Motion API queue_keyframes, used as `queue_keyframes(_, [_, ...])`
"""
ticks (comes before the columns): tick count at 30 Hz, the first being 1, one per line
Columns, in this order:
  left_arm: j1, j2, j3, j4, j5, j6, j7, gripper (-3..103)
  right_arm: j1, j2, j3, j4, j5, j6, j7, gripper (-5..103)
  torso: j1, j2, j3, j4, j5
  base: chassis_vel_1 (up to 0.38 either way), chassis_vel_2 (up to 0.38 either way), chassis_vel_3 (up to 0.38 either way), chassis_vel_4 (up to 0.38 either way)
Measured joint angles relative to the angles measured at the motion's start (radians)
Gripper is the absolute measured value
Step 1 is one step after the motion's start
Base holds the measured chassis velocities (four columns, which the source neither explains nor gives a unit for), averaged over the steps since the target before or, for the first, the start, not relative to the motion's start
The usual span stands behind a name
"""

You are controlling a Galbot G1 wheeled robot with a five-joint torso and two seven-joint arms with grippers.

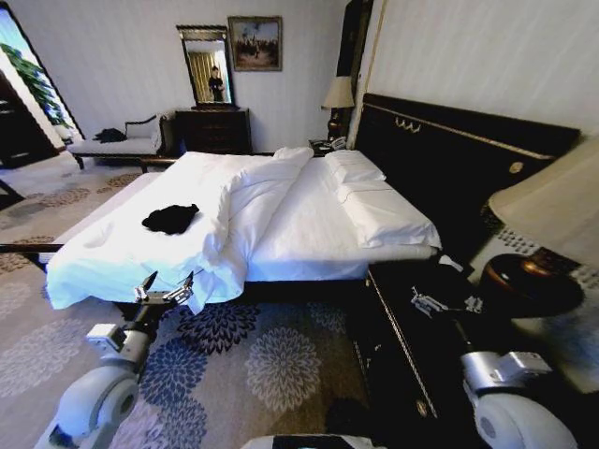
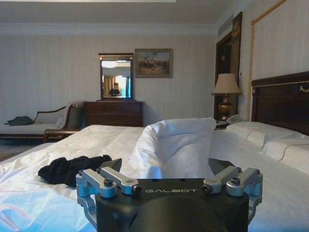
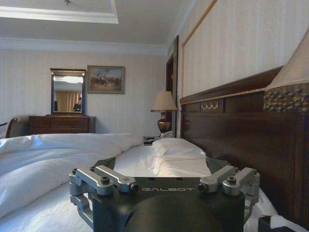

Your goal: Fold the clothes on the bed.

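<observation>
The clothes [image 1: 170,218] lie as a crumpled black heap on the near left part of the bed [image 1: 309,224], on the white duvet. My left gripper [image 1: 169,281] hangs open at the bed's near edge, short of the heap. In the left wrist view the gripper [image 2: 166,166] points across the duvet [image 2: 96,140], with the black clothes [image 2: 72,169] ahead and to one side. My right gripper [image 1: 445,301] is open over the dark nightstand beside the bed. In the right wrist view it [image 3: 161,164] faces the pillows [image 3: 176,147] along the headboard [image 3: 231,125].
A dark nightstand [image 1: 412,346] with a large lamp [image 1: 552,215] stands at my right. The tall headboard [image 1: 459,159] runs along the right wall. A dresser with a mirror [image 1: 213,129] and a chaise longue [image 1: 122,140] stand at the far wall. Floral carpet [image 1: 253,365] lies between me and the bed.
</observation>
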Motion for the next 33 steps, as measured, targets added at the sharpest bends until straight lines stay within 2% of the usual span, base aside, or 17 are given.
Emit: queue_keyframes(33, [0.024, -0.016, 0.005, -0.003, 0.004, -0.011, 0.005, 100, -0.005, 0.011, -0.017, -0.004, -0.006, -0.001, 0.009, 100, 0.000, 0.000, 0.000, -0.0001, 0.0000, -0.172, 0.169, 0.170, -0.166])
